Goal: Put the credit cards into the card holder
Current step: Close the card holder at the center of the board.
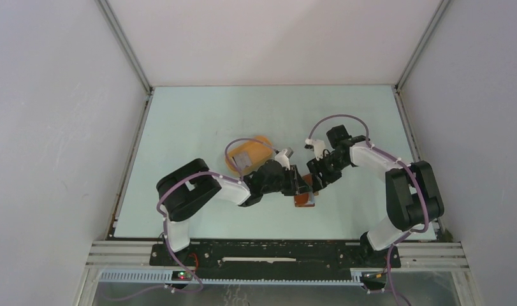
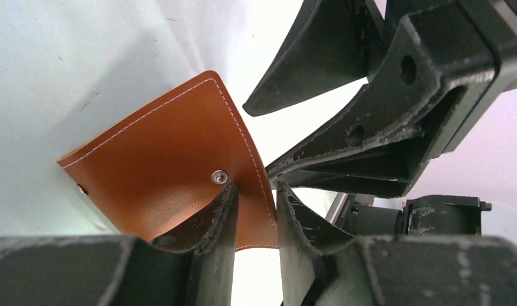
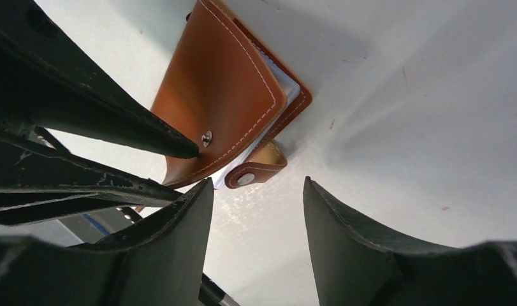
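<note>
The reddish-brown card holder (image 1: 305,196) lies near the table's middle, its top flap lifted. In the left wrist view my left gripper (image 2: 257,189) is shut on the edge of the flap (image 2: 173,159), beside its snap stud. My right gripper (image 3: 259,185) is open and empty, just above and beside the holder (image 3: 224,89). Pale inner pockets (image 3: 292,88) show under the flap, and the strap with its snap (image 3: 246,179) sticks out. A grey credit card (image 1: 243,155) lies in the orange tray. In the top view the two grippers, left (image 1: 300,185) and right (image 1: 319,173), almost meet over the holder.
The orange-yellow oval tray (image 1: 263,141) sits just behind my left arm's wrist. White walls close the table on the left, back and right. The arm bases and a black rail (image 1: 275,254) run along the near edge.
</note>
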Tool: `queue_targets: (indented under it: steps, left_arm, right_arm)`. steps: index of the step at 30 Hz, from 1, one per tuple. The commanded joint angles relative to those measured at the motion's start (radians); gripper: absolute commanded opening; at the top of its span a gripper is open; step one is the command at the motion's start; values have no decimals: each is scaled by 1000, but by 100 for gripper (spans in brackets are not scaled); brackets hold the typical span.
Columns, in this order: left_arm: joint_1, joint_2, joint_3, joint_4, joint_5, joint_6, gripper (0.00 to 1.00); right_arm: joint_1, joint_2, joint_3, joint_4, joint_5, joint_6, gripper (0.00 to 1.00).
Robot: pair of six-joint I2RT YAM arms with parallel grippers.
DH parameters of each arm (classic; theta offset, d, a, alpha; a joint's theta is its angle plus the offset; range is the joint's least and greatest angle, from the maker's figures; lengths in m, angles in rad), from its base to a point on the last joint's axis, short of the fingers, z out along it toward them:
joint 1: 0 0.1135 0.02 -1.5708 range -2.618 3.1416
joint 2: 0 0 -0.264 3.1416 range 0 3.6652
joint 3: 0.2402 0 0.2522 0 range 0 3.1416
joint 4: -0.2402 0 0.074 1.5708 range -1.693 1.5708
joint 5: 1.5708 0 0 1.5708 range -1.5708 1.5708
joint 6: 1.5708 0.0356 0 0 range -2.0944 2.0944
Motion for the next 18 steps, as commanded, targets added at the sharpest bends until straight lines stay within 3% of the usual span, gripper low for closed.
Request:
queue_targets:
  steps: [1, 9, 18]
  left_arm:
    - [12, 17, -49, 44, -7, -22, 31]
    - [12, 12, -85, 96, -23, -58, 24]
    - [12, 11, -95, 111, -34, -76, 22]
  right_arm:
    - [-9, 12, 52, 4, -61, 63, 61]
    - [-12, 19, 52, 11, -63, 101, 57]
    - [-2, 4, 52, -2, 10, 86, 35]
